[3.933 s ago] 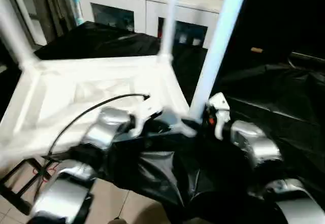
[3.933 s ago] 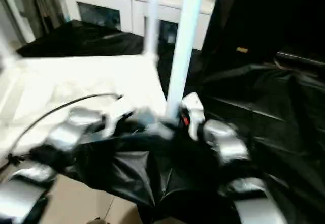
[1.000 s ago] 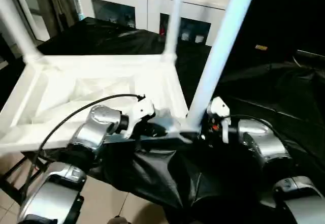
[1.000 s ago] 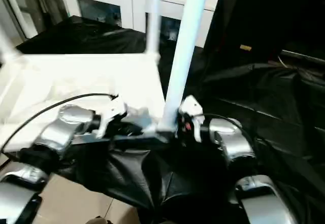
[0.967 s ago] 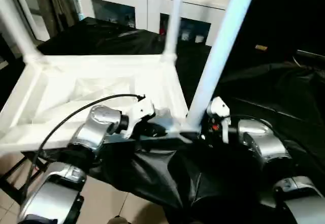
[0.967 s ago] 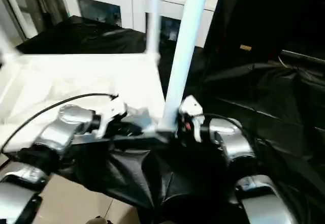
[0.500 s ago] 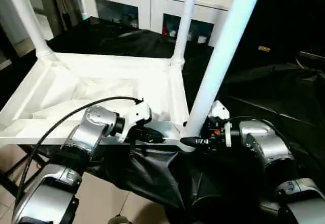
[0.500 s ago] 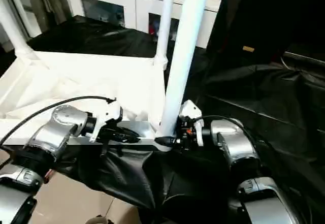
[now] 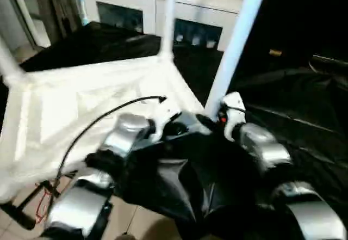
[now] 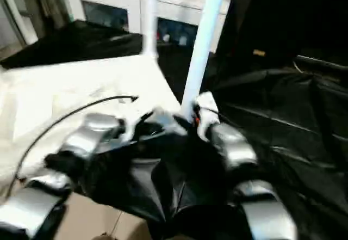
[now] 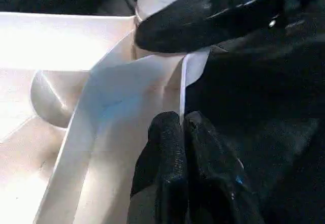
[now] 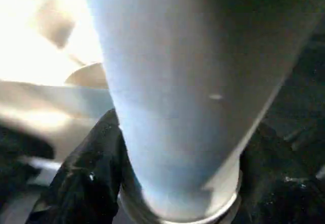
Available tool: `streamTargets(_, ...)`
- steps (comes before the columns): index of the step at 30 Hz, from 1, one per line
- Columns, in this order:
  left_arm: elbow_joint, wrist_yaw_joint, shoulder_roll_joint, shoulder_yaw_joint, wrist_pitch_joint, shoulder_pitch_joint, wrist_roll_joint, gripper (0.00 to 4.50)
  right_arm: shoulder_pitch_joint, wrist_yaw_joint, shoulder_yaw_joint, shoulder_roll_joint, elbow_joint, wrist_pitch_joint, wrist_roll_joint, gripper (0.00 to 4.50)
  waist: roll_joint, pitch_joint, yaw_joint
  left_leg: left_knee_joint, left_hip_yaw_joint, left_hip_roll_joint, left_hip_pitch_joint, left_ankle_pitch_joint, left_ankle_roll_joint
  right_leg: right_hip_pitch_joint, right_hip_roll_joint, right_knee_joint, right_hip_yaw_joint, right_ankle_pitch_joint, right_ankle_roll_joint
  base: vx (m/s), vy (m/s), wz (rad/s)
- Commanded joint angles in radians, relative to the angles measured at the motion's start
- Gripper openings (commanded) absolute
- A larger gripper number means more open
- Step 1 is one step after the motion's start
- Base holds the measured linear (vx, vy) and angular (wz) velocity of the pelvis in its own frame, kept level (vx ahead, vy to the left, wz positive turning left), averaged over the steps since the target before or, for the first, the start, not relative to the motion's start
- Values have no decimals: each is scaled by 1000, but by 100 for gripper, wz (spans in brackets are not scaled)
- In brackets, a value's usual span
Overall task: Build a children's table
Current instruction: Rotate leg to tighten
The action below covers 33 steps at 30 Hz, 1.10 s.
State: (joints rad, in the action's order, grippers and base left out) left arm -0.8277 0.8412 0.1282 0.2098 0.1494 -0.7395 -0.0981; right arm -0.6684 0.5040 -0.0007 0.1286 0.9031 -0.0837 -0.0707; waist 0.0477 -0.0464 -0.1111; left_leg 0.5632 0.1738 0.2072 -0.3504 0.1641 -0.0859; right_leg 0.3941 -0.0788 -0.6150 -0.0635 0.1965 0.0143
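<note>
**Both claws at the near corner of the upside-down tabletop**

Right claw (image 12: 177,183) first: its two black fingers (image 12: 84,178) sit on either side of the base of a white leg (image 9: 231,44), right where the leg meets its corner socket — so it's wrapped around that leg, fingers spread to the tube's width (can't say how hard it's squeezing). In the head views the leg rises from that near corner, leaning a little, up past the top edge of the picture.

Left claw (image 11: 183,125) is closed, fingertips pressed together on the thin white edge of the tabletop (image 9: 81,104), just beside the same corner. In the left wrist view one black finger of the right claw lies across the leg's base, close above the left claw's tips.

Going outward — the tabletop lies underside up with its ribbed inside facing the camera, and it rests on a desk draped in black plastic sheet (image 9: 304,115). A second leg (image 9: 168,17) stands upright in the far corner socket, and part of a third leg (image 9: 8,63) shows at the left edge of the left eye view. A black cable (image 9: 103,117) arcs over the silver left forearm (image 9: 122,136).

Behind it all there's a white cabinet (image 9: 147,11) with glass doors and some small stuff on top (too blurry to name). Tiled floor (image 9: 125,221) shows under the near edge of the sheet.
</note>
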Motion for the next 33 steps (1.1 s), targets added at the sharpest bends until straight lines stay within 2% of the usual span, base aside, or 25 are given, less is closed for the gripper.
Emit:
streamTargets(1,10,-25,-76,6,-18,-21,27,0,26,5,88,-89,61,-32,60,266,-1,55,0,-62,-2,20,3,239,3,-42,-64,84,44,230,175,0,0,0)
streamTargets(3,13,-22,-78,10,-21,-20,25,0,20,5,93,-96,70,-21,65,322,-3,56,0,-63,-2,20,2,232,9,-43,-65,83,44,215,175,0,0,0)
streamTargets(7,11,-9,-64,12,-25,-19,23,0,-3,6,86,-88,93,-6,61,346,-6,52,3,-67,-4,22,4,275,4,-41,-65,87,43,255,175,0,0,0)
streamTargets(9,22,24,-39,11,-30,-10,25,0,-3,62,97,-60,72,43,67,369,-6,53,2,-68,-5,23,4,278,4,-41,-66,87,43,254,172,0,0,0)
streamTargets(12,34,70,-16,15,-40,-1,31,0,7,145,105,-33,49,102,63,369,-4,57,2,-63,-2,22,1,249,17,-45,-65,81,44,186,187,0,0,0)
streamTargets(13,45,120,10,19,-51,10,34,0,20,235,113,-5,22,150,57,369,-2,59,2,-60,-1,21,-1,223,27,-48,-65,76,45,146,196,0,0,0)
streamTargets(15,52,153,30,22,-63,18,36,0,28,306,118,13,4,168,48,369,1,62,-3,-54,1,20,-6,167,59,-54,-64,66,43,55,218,0,0,0)
streamTargets(17,62,215,62,27,-86,28,43,0,40,420,128,42,-23,185,26,369,-1,62,-3,-52,2,21,-7,148,80,-55,-61,63,41,19,232,0,0,0)
streamTargets(18,62,215,62,27,-86,28,43,0,40,420,128,42,-23,185,26,369,-2,61,-5,-52,3,22,-6,144,84,-55,-61,62,41,14,235,0,0,0)
streamTargets(19,81,281,93,31,-101,39,55,0,55,525,143,71,-53,179,8,369,1,60,-3,-52,4,23,-6,149,83,-53,-60,62,39,20,242,0,0,0)
streamTargets(20,87,302,103,32,-105,43,59,0,60,560,149,80,-62,178,4,369,0,61,-8,-51,4,25,-6,153,87,-56,-59,61,37,31,247,0,0,0)
streamTargets(22,109,358,132,35,-106,55,69,0,75,649,161,105,-90,169,-13,369,-4,60,-8,-52,4,29,-4,169,89,-52,-60,61,38,44,253,0,0,0)
streamTargets(23,121,393,152,40,-112,63,72,0,83,695,169,119,-105,171,-20,369,-1,58,-9,-53,5,31,-4,178,86,-50,-61,62,38,55,255,0,0,0)
streamTargets(25,124,409,167,45,-119,68,67,0,88,731,178,131,-115,166,-22,369,-4,58,-10,-54,4,31,-3,191,77,-48,-62,63,38,79,254,0,0,0)
streamTargets(26,126,417,175,47,-123,71,67,0,92,746,185,137,-119,167,-19,369,-2,56,-9,-56,3,31,-3,204,68,-48,-62,66,38,103,250,0,0,0)
streamTargets(29,135,444,197,48,-126,80,69,0,106,791,207,152,-134,167,-4,369,-2,54,-11,-59,2,31,-2,221,52,-46,-64,68,39,143,238,0,0,0)
streamTargets(33,144,465,208,47,-130,85,72,0,121,834,210,156,-168,138,-23,356,-2,56,-13,-58,2,30,-2,207,53,-46,-63,67,40,131,234,0,0,0)
